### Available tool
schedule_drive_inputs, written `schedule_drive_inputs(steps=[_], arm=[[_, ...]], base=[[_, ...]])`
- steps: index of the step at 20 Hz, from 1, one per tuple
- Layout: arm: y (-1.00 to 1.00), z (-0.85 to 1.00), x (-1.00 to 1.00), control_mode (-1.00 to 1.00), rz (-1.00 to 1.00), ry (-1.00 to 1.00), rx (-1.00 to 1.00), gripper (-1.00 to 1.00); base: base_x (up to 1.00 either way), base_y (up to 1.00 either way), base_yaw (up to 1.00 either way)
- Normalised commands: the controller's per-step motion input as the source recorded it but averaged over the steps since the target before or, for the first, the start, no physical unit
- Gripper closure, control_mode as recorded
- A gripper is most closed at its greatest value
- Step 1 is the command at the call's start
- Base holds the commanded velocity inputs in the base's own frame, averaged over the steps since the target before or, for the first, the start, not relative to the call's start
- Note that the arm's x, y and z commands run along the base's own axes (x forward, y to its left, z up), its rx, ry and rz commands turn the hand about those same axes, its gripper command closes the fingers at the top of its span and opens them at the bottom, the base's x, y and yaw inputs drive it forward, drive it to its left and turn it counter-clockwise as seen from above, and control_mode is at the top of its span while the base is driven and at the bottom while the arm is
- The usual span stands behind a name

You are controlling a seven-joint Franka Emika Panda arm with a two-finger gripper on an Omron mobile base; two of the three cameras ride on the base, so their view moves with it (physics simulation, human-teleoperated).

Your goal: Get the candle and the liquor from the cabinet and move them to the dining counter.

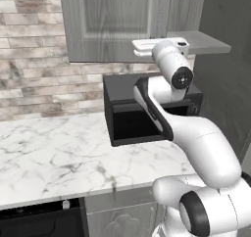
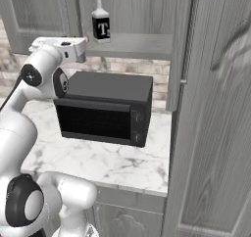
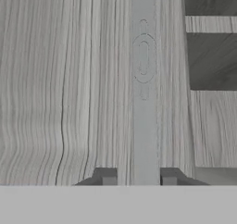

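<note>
One bottle (image 2: 100, 23) upright on cabinet (image 2: 147, 45) shelf, above one microwave (image 2: 105, 108). Gripper (image 3: 139, 177) at shelf-floor height, just beside bottle, left of it in right base view. Jaws open, nothing held.

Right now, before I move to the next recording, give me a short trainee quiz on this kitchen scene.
1. True or false: the bottle stands on the cabinet shelf.
2. What sits on the worktop below that shelf? A. microwave B. kettle C. toaster
3. Fill in: the wall behind the worktop is made of ____.
Key: 1 true; 2 A; 3 brick.
</note>
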Motion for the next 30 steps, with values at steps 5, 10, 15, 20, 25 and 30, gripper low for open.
schedule_drive_inputs(steps=[5, 10, 15, 20, 25, 30], arm=[[0.56, 0.63, -0.69, -1.00, 0.00, 0.04, 0.00, 1.00], [0.63, 0.62, -0.74, -1.00, 0.00, 0.01, 0.00, 1.00], [0.64, 0.53, -0.80, -1.00, 0.00, 0.00, 0.00, 1.00], [0.66, 0.54, -0.80, -1.00, 0.00, 0.00, 0.00, 1.00], [0.67, 0.52, -0.91, -1.00, 0.00, 0.00, 0.00, 1.00], [0.79, 0.40, -0.95, -1.00, 0.00, 0.00, -0.03, 1.00]], base=[[0.00, 0.00, 0.00], [0.00, 0.00, 0.00], [0.00, 0.00, 0.00], [0.00, 0.00, 0.00], [0.00, 0.00, 0.00], [0.00, 0.00, 0.00]])
